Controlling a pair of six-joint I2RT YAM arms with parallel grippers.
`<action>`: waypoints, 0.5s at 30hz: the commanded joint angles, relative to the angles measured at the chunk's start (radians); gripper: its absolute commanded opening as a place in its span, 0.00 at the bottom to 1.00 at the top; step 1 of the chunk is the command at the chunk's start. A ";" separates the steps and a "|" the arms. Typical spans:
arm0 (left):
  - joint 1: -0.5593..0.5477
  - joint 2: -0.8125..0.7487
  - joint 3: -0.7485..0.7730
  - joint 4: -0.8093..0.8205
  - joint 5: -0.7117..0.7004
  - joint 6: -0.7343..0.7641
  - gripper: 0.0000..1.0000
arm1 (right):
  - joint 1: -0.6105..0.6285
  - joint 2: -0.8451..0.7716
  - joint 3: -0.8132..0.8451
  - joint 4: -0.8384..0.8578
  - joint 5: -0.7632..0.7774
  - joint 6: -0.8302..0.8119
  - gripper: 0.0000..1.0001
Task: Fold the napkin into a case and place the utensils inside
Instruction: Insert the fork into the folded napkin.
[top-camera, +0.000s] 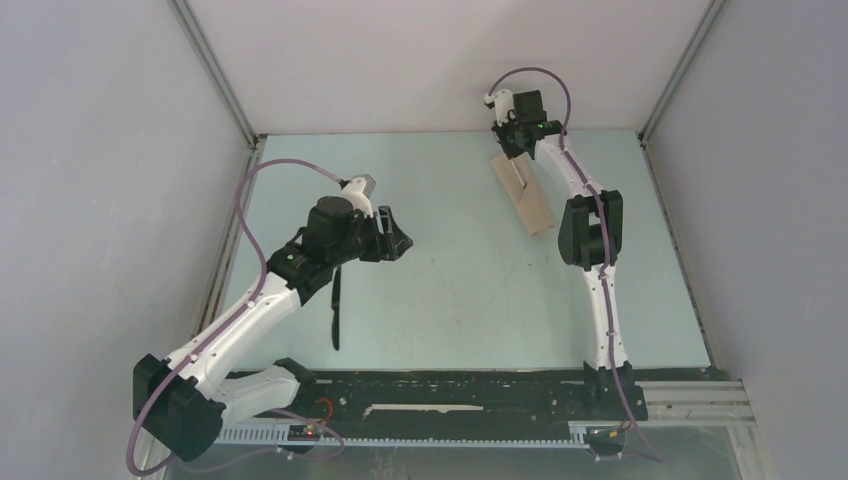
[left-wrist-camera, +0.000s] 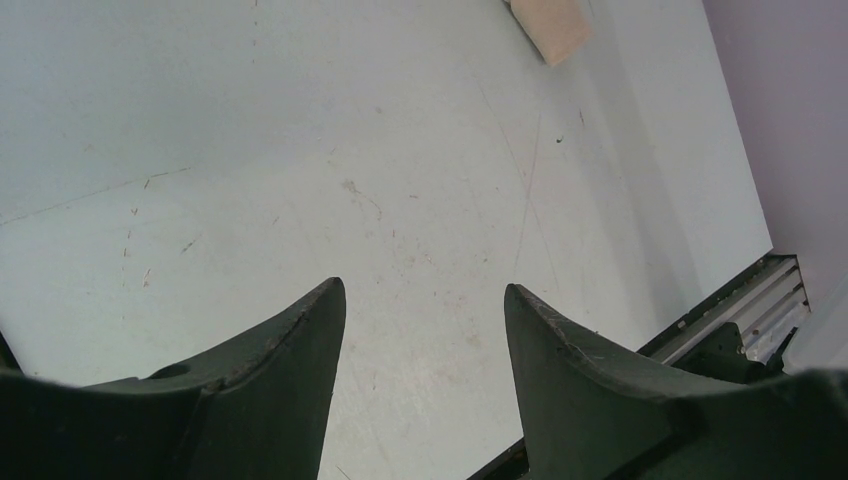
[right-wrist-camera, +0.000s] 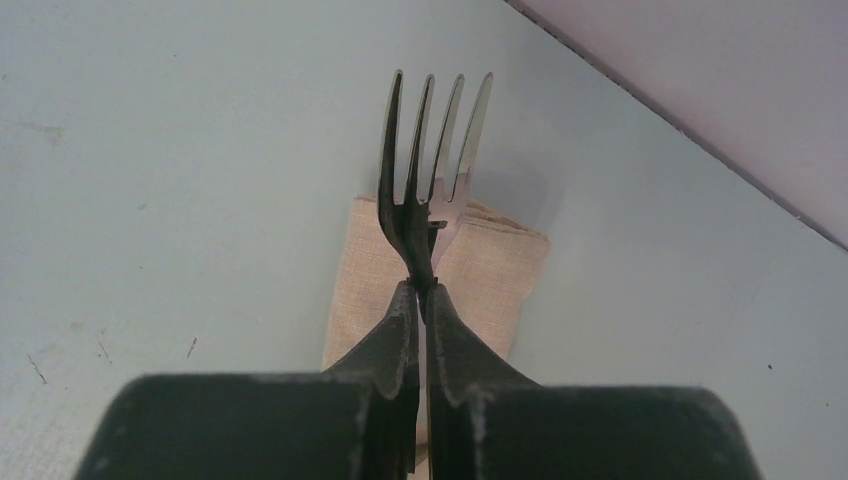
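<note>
There was one folded case (top-camera: 528, 205), one silver fork (right-wrist-camera: 435, 150) and one black knife (top-camera: 335, 318) — two utensils in all — and there were two grippers, the left gripper (left-wrist-camera: 424, 290) and the right gripper (right-wrist-camera: 421, 292).

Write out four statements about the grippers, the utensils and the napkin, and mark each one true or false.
1. The right gripper is shut on the fork. True.
2. The left gripper holds the knife. False: it is open and empty; the knife lies on the table.
3. The napkin lies spread out flat. False: it is folded up narrow.
4. The fork's tines point away from the right gripper. True.
</note>
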 joint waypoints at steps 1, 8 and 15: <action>0.006 -0.003 0.001 0.038 0.023 0.009 0.67 | -0.006 -0.036 -0.010 0.012 -0.013 -0.009 0.00; 0.006 -0.016 -0.014 0.051 0.042 -0.007 0.66 | -0.005 -0.089 -0.074 -0.012 -0.005 0.005 0.00; 0.007 -0.033 -0.024 0.050 0.054 -0.017 0.67 | -0.006 -0.129 -0.132 -0.022 0.006 0.015 0.00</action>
